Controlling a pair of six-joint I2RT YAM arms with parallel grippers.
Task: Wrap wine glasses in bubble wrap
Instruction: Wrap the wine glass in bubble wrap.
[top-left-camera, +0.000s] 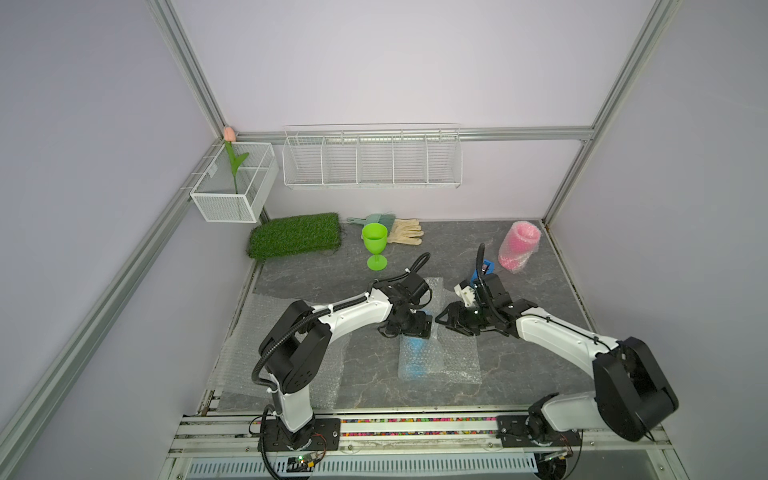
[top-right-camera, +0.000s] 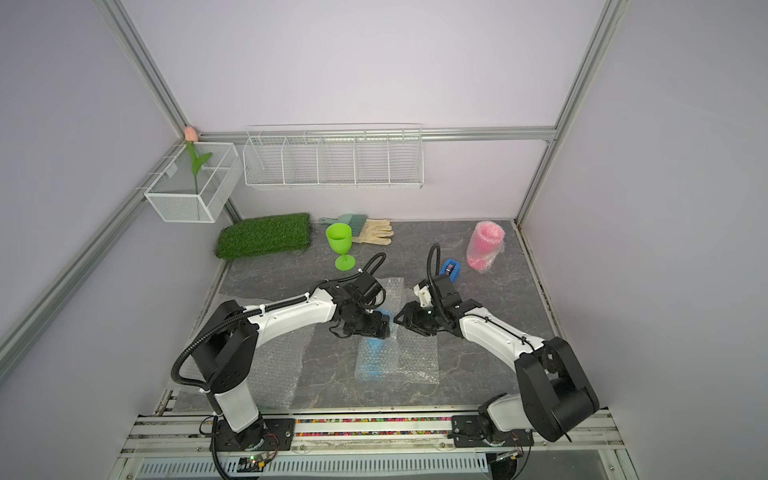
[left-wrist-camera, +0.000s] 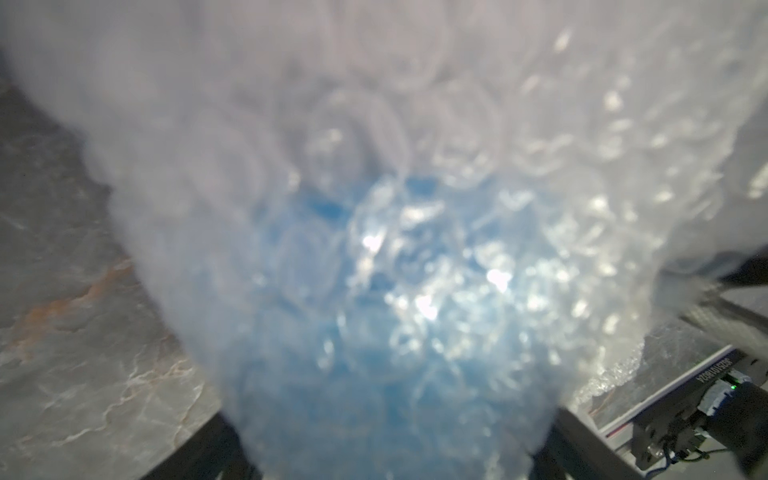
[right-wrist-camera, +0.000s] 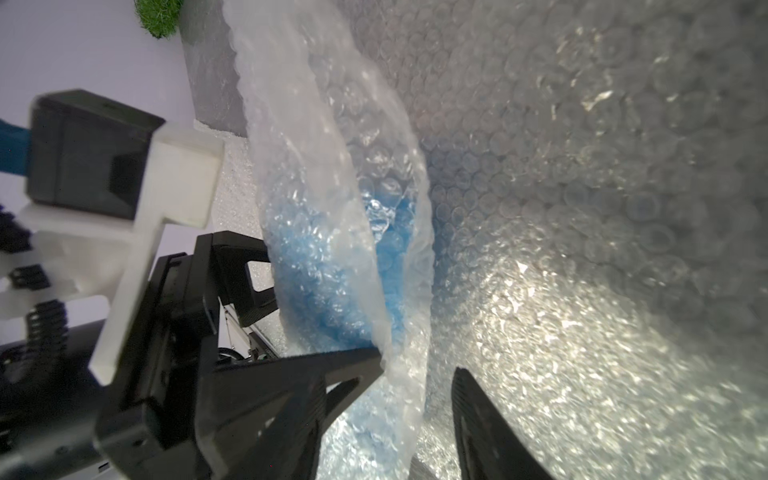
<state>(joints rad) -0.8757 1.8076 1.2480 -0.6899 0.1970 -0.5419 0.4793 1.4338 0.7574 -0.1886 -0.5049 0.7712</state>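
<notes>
My right tool (right-wrist-camera: 417, 365) is spread beside the bubble wrap (right-wrist-camera: 316, 124); left tool (left-wrist-camera: 395, 432) straddles the blue glass (right-wrist-camera: 299, 257), grip unclear. Untaped, the wrap could spring open.

Both top views: bright, even, diffuse overhead light with no hard shadows. There is only faint soft shade on the grey marbled tabletop (top-left-camera: 519, 365) under the black and white robot arms (top-left-camera: 357, 311). Wide-angle bend bows the aluminium frame posts (top-left-camera: 187, 70) at 10 and 2 o'clock. Slightly soft overall.

Left wrist view: clear bubble wrap sheet (left-wrist-camera: 374, 124) too near the lens, badly out of focus, white glints at centre. The sky-blue plastic goblet (left-wrist-camera: 332, 395) is just a smear through it at 6 o'clock.

Right wrist view: strong glare patch on the wrap at 4 o'clock, dim grey at 1 o'clock, motion smear at 9 o'clock.
</notes>
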